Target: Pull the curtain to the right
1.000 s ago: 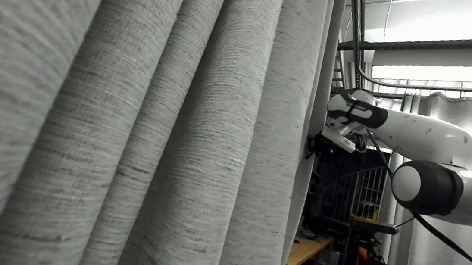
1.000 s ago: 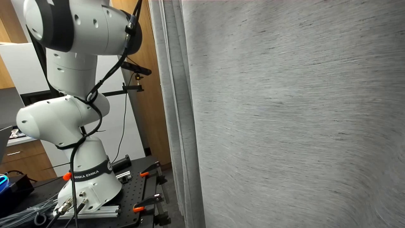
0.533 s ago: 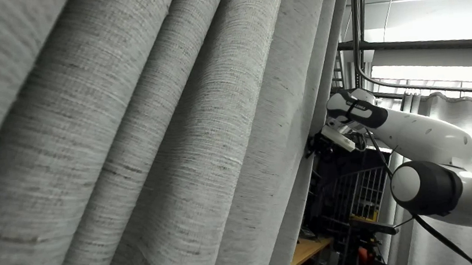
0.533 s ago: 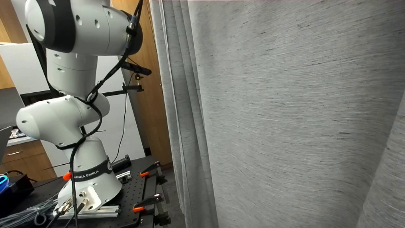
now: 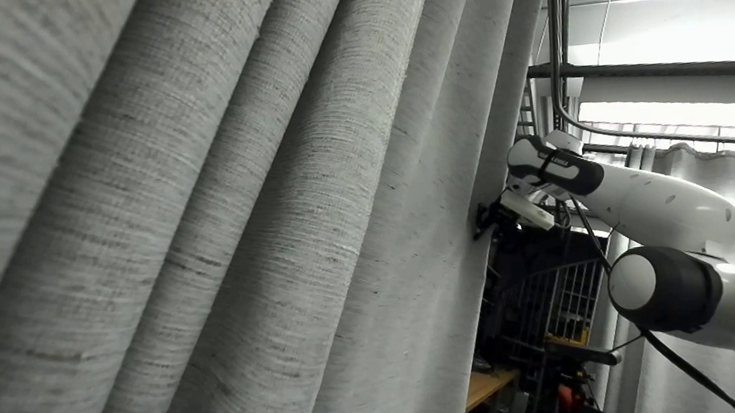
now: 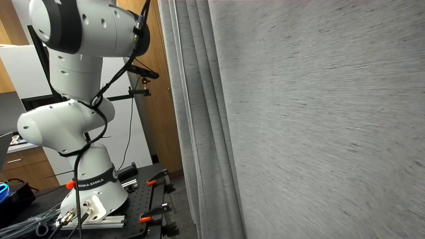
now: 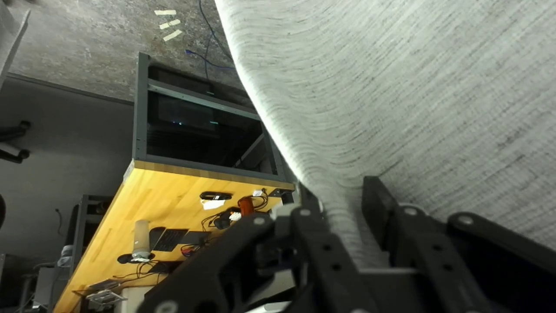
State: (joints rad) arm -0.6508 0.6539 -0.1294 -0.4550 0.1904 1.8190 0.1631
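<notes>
The curtain is a huge light-grey woven drape with long folds; it fills much of both exterior views (image 5: 314,211) (image 6: 315,116) and the upper right of the wrist view (image 7: 412,87). My gripper (image 5: 482,222) is at the curtain's far edge in an exterior view, touching or very close to the fabric. In the wrist view the black fingers (image 7: 339,184) stand a little apart. A fold at the curtain's edge runs down between them, lying along the left finger. Whether they clamp the fabric cannot be told. The gripper is out of frame in the view of the arm's base.
In an exterior view, a wooden tabletop (image 5: 486,387) and a wire rack (image 5: 562,302) stand beyond the curtain edge. Metal pipes (image 5: 664,68) run overhead. The wrist view shows a wooden desk (image 7: 169,187) with cables and small items. Clamps (image 6: 156,210) sit on the arm's black table.
The curtain's folds have shifted, leftward in an exterior view and rightward in the view with the arm's base. The flat panel beside my gripper has widened. The arm has moved only slightly.
</notes>
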